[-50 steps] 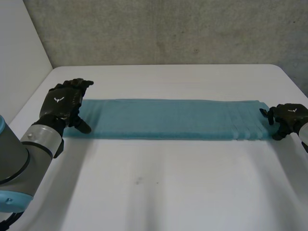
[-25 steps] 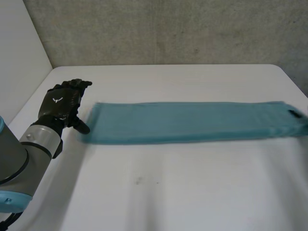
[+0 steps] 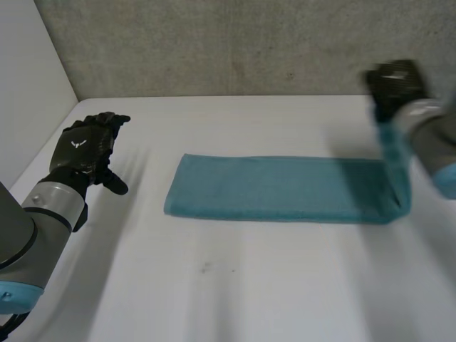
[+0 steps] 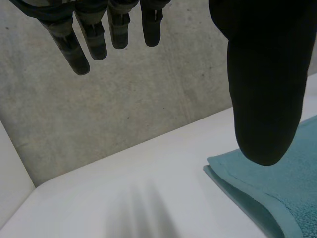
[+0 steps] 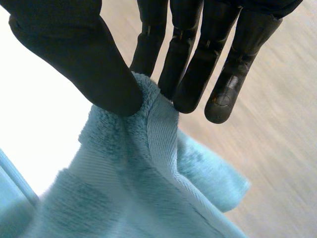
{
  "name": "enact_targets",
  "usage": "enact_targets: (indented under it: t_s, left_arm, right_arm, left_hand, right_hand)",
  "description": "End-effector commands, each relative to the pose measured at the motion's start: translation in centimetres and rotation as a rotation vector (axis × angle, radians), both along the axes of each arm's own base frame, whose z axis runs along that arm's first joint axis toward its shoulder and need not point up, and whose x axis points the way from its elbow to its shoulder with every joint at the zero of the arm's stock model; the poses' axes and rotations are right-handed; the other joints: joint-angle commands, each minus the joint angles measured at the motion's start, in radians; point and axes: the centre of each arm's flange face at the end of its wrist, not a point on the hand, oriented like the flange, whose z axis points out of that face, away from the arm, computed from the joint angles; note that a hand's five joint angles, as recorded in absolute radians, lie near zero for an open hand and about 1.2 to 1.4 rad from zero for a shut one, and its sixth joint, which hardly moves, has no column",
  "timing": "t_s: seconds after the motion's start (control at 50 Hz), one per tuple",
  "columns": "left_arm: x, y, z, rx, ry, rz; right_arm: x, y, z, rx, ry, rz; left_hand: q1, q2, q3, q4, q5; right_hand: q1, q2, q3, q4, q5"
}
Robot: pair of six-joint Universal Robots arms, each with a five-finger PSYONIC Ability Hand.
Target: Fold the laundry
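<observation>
Our towel lies as a long doubled strip across the bench, its right end lifted. Our right hand pinches that end between thumb and fingers. Our left hand hangs open and empty, left of the towel. We judge the lengthwise fold done and the end-to-end folds still to do.

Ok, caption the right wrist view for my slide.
Right hand pinches a fold of the teal towel between thumb and fingers.

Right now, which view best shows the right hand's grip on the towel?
Right wrist view: the right hand pinches the towel between thumb and fingers. Head view: the hand raised, towel hanging. Left wrist view: the towel's other end.
</observation>
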Motion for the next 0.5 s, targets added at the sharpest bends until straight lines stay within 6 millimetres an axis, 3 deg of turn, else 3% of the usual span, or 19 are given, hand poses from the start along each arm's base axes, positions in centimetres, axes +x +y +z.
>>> enact_targets:
  t_s: [0.02,0.04,0.06,0.1,0.16,0.2,0.28,0.3,0.32,0.34,0.36,0.38,0.42,0.44,0.48,0.5]
  left_arm:
    - [0.5,-0.3,0.2,-0.006,0.001,0.021]
    - [0.6,-0.4,0.1,-0.004,0.001,0.026]
    - [0.6,-0.4,0.1,-0.004,0.001,0.026]
    - [0.7,-0.4,0.1,-0.004,0.001,0.027]
    - [0.7,-0.4,0.1,-0.003,0.000,0.027]
    - [0.7,-0.4,0.1,-0.003,0.000,0.027]
    - [0.7,-0.4,0.0,-0.001,0.000,0.026]
    - [0.7,-0.4,0.0,-0.001,0.000,0.026]
    - [0.6,-0.4,0.1,-0.003,0.000,0.024]
    - [0.5,-0.4,0.0,-0.001,0.000,0.018]
    - [0.5,-0.4,0.0,-0.001,0.000,0.018]
    - [0.4,-0.3,0.1,-0.004,0.001,0.014]
    - [0.2,-0.4,0.3,-0.011,0.003,0.009]
    - [0.0,-0.5,0.5,-0.019,0.003,0.003]
    - [-0.3,-0.6,0.9,-0.037,0.004,-0.008]
    - [-0.8,-0.7,1.3,-0.054,0.009,-0.023]
  right_arm:
    - [15.0,8.9,-2.9,-0.001,0.009,0.442]
    - [17.4,10.8,-4.1,0.006,0.014,0.517]
    - [17.4,10.9,-4.1,0.006,0.014,0.518]
    - [20.9,14.3,-6.8,0.029,0.034,0.628]
    - [22.2,15.7,-8.5,0.044,0.054,0.669]
    - [23.6,17.7,-11.8,0.073,0.112,0.709]
    - [23.8,18.1,-13.8,0.084,0.164,0.706]
    - [23.6,17.8,-14.1,0.080,0.182,0.679]
    - [23.4,17.3,-13.9,0.072,0.187,0.641]
    - [23.4,17.3,-13.9,0.071,0.187,0.640]
    - [23.1,16.8,-13.3,0.064,0.181,0.591]
    - [23.1,16.8,-13.3,0.064,0.181,0.591]
    - [22.6,16.2,-10.0,0.023,0.139,0.511]
    - [22.6,16.2,-10.0,0.023,0.139,0.511]
    - [21.0,15.0,-5.9,0.007,0.056,0.443]
    - [21.0,15.0,-5.9,0.007,0.056,0.443]
  left_hand:
    - [-0.003,0.010,0.006,0.007,-0.029]
    - [-0.003,0.010,0.006,0.007,-0.029]
    - [-0.003,0.010,0.006,0.007,-0.029]
    - [-0.003,0.010,0.006,0.007,-0.029]
    - [-0.003,0.010,0.006,0.007,-0.029]
    - [-0.003,0.010,0.006,0.007,-0.029]
    - [-0.003,0.010,0.006,0.007,-0.029]
    - [-0.003,0.010,0.006,0.007,-0.029]
    - [-0.003,0.010,0.006,0.007,-0.029]
    - [-0.003,0.010,0.006,0.007,-0.029]
    - [-0.003,0.010,0.006,0.007,-0.029]
    - [-0.003,0.010,0.006,0.007,-0.029]
    - [-0.003,0.010,0.006,0.007,-0.029]
    - [-0.003,0.010,0.006,0.007,-0.029]
    - [-0.003,0.010,0.006,0.007,-0.029]
    - [-0.003,0.010,0.006,0.007,-0.029]
  right_hand:
    - [0.430,0.213,0.211,0.204,0.245]
    - [0.430,0.213,0.211,0.204,0.245]
    - [0.430,0.213,0.211,0.204,0.245]
    - [0.430,0.213,0.211,0.204,0.245]
    - [0.430,0.213,0.211,0.204,0.245]
    - [0.430,0.213,0.211,0.204,0.245]
    - [0.430,0.213,0.211,0.204,0.245]
    - [-0.115,-0.332,-0.334,-0.341,-0.300]
    - [-0.580,-0.797,-0.799,-0.806,-0.765]
    - [-0.585,-0.802,-0.804,-0.810,-0.770]
    - [-0.780,-0.997,-0.998,-1.005,-0.964]
    - [-0.781,-0.998,-1.000,-1.007,-0.966]
    - [-0.792,-1.009,-1.011,-1.017,-0.977]
    - [-0.792,-1.009,-1.011,-1.017,-0.977]
    - [-0.792,-1.009,-1.011,-1.017,-0.977]
    - [-0.792,-1.009,-1.011,-1.017,-0.977]
